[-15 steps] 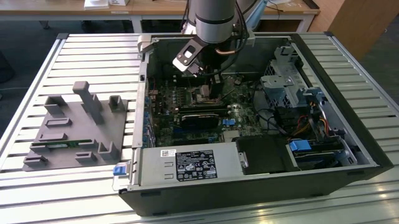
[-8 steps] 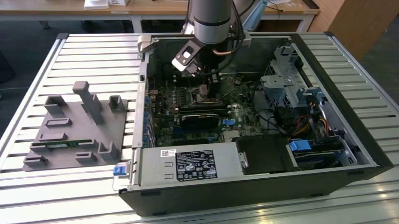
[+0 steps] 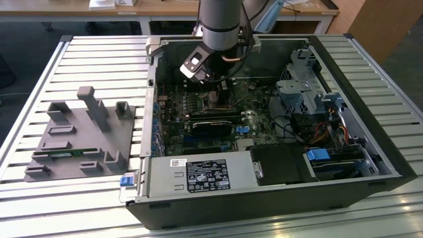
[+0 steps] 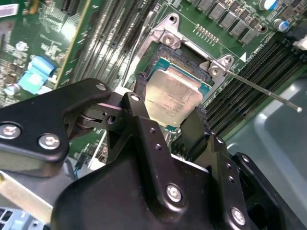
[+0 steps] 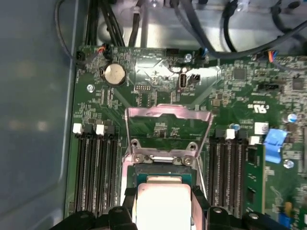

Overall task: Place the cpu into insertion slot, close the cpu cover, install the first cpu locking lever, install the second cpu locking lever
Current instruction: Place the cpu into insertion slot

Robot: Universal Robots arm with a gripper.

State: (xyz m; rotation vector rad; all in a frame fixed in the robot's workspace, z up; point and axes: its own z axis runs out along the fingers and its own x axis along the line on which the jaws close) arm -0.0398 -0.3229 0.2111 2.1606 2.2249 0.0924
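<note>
A robot arm (image 3: 221,20) reaches down into an open computer case (image 3: 264,201) lying on a slatted table (image 3: 99,59). Its gripper (image 4: 171,101) has both black fingers (image 4: 139,103) closed on opposite edges of the cpu (image 4: 175,93). The chip is held flat, silvery face up, squarely over the insertion slot (image 5: 163,170). Whether it is seated or just above cannot be told.

The cpu cover (image 5: 168,112) stands swung up on its hinge, on the side away from the fingers, which leaves the socket open for the chip. A thin locking lever (image 4: 264,88) angles outward, clear of the grip. Memory slots (image 5: 93,167) run close along both sides of the socket, so sideways room looks tight. A grey fixture (image 3: 79,134) sits on the table at the exterior view's left, well apart from the case.
</note>
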